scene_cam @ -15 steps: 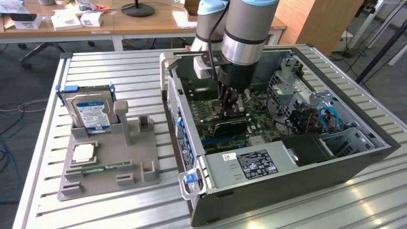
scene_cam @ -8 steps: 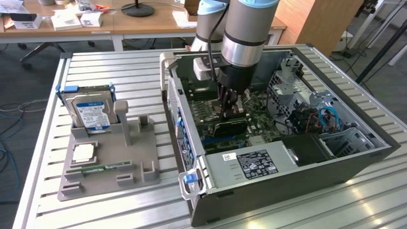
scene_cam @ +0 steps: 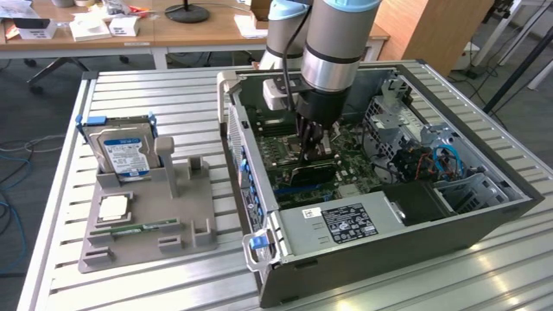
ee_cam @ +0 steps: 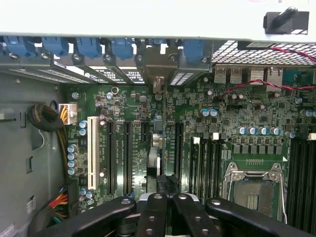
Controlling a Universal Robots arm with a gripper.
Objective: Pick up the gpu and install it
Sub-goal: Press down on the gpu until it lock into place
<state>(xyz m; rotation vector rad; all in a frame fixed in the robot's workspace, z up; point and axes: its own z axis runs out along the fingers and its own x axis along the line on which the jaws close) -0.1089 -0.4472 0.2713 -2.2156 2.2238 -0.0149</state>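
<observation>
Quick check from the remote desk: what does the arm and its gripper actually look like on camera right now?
The arm is a thick grey cylinder with light blue caps at its joints and a shiny silver band near the wrist. A small white box sits at the wrist's side with a thin cable running up from it. Below, the gripper is black, and its fingers are dark linkage bars with round silver pivot bolts.

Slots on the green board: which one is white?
The long slot nearest the cable bundle. The other long slots are black.
</observation>
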